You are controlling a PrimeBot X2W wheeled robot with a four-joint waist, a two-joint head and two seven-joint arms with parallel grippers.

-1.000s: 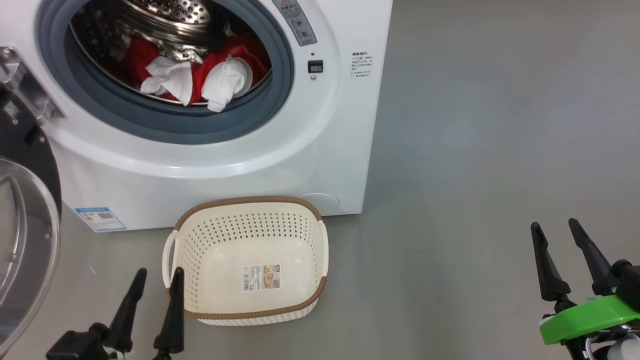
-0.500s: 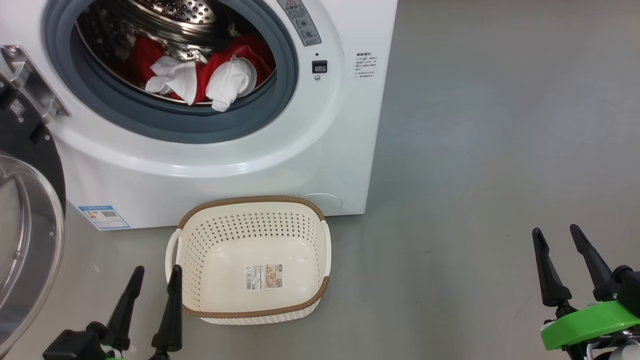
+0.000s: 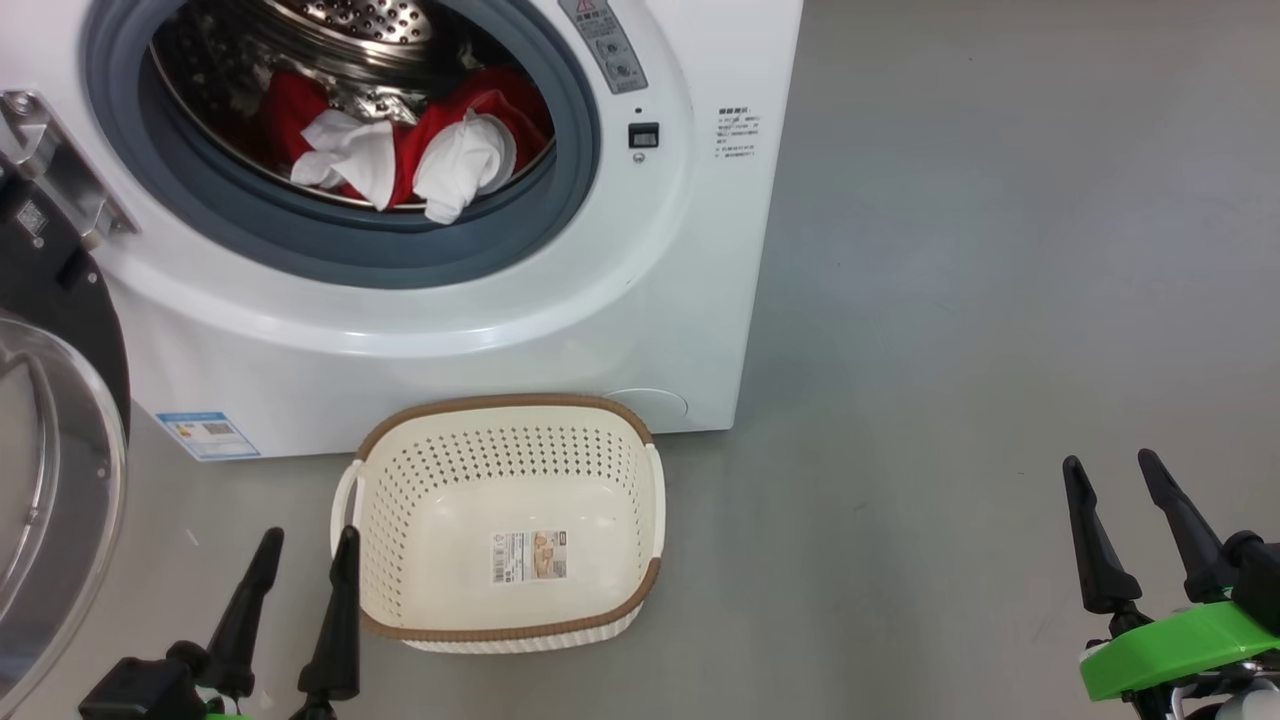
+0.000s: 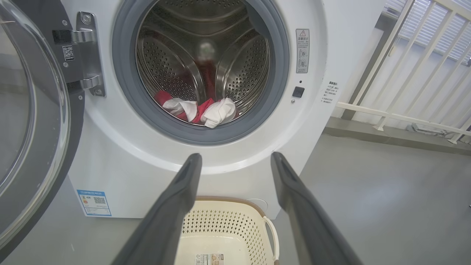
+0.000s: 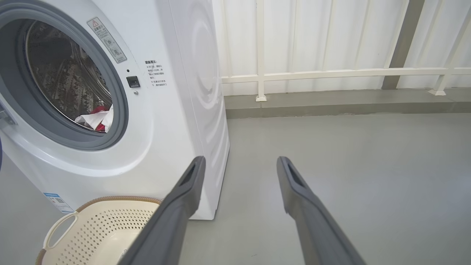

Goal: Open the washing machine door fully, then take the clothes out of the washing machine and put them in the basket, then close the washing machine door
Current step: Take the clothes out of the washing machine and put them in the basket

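Observation:
The white washing machine (image 3: 480,330) (image 4: 121,162) (image 5: 173,121) stands with its door (image 3: 50,480) (image 4: 33,121) swung wide to the left on a metal hinge. Red and white clothes (image 3: 400,150) (image 4: 198,110) (image 5: 97,119) lie at the front of the steel drum. The cream basket (image 3: 395,625) (image 4: 228,226) (image 5: 92,228) sits on the floor before the machine, holding just a paper label. My left gripper (image 3: 308,545) (image 4: 235,158) is open beside the basket's left handle. Far off to the right, over bare floor, my right gripper (image 3: 1110,468) (image 5: 239,160) is open.
Grey floor (image 3: 1000,300) spreads to the right of the machine. A white railing and panelled wall (image 5: 331,73) (image 4: 415,73) run behind it. The open door takes up the space at the left.
The whole head picture has drifted slightly, so the camera moved. Both grippers stay open and low; clothes, basket and door lie as before.

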